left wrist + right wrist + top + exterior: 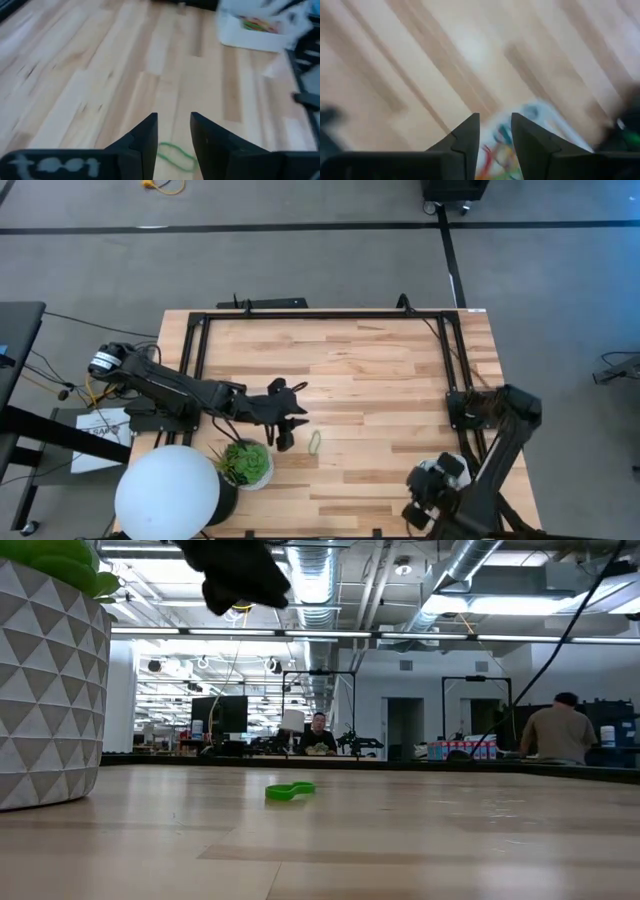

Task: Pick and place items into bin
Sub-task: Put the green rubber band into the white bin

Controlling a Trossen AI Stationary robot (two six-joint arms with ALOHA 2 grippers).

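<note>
While several coloured bands [496, 150] are already lying in the bin [252, 31] near the table's [400, 380] right front corner, one green band [315, 442] is being approached by the left gripper [285, 430], jaws slightly parted and empty; the right gripper [495, 131], likewise parted and empty, is moving quickly by the bin.

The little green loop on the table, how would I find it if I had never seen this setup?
Start at the big white ball lamp at the wooden table's near-left corner, then the potted plant beside it. Just past the plant, the green rubber band lies flat on bare wood, beside the left gripper. It is the only loose thing there: thin, oval, bright green.
</note>
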